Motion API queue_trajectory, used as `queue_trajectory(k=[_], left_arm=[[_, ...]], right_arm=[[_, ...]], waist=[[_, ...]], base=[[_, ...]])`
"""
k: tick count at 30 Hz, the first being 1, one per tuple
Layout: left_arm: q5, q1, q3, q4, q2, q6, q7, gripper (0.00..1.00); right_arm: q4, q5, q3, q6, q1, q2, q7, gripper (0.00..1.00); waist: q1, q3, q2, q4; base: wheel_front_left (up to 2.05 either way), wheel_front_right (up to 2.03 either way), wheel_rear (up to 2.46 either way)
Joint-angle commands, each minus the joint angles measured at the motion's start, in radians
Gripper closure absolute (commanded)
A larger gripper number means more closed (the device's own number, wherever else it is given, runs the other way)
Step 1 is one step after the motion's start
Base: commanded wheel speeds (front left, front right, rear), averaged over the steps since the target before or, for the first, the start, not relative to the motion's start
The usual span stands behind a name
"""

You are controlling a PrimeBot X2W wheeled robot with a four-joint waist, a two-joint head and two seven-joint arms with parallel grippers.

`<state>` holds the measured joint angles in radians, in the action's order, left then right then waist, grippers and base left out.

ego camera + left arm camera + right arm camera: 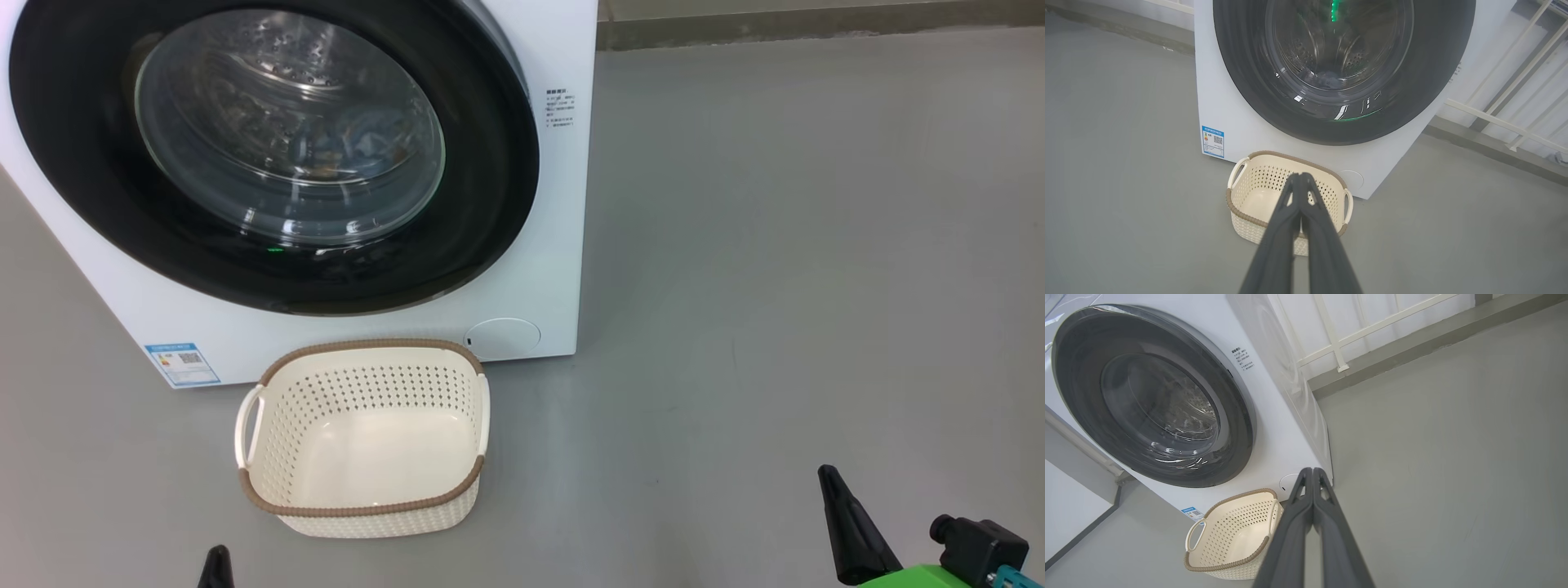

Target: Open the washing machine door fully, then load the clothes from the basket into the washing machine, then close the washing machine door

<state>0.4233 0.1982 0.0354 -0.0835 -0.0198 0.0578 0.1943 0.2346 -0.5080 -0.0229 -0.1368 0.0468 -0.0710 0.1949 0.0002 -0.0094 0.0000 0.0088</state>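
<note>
The washing machine [535, 245] stands on the floor with its door [73, 180] lying shut against the front. Through the glass bowl I see blue clothes [371, 135] inside the steel drum. The basket [369, 346] sits on the floor just in front of the machine, with nothing in it. My left gripper [1300, 177] is shut, hovering short of the basket's near side; its tip [216, 565] shows at the head view's bottom edge. My right gripper [1312, 471] is shut too and hangs to the basket's right [829, 478], well away from it.
Grey floor spreads wide to the right of the machine [816, 245]. A white railing [1339, 343] and a low grey kerb [1412, 339] run behind the machine. A blue sticker [183, 363] marks the machine's lower left corner.
</note>
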Motion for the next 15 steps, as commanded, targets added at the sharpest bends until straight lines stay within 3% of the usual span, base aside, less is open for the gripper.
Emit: queue_trajectory(k=[1, 15], left_arm=[[0.028, -0.043, 0.012, 0.017, -0.014, 0.006, -0.003, 1.00], [0.186, -0.079, 0.020, -0.008, -0.017, 0.015, -0.044, 1.00]], right_arm=[[-0.022, -0.024, -0.005, 0.001, -0.037, -0.005, -0.004, 1.00], [-0.017, -0.170, -0.017, 0.002, -0.053, -0.001, -0.046, 1.00]], waist=[[-0.0001, 0.000, 0.0000, 0.000], [-0.0001, 0.002, 0.0000, -0.001]], base=[[0.00, 0.00, 0.00], [0.00, 0.00, 0.00]])
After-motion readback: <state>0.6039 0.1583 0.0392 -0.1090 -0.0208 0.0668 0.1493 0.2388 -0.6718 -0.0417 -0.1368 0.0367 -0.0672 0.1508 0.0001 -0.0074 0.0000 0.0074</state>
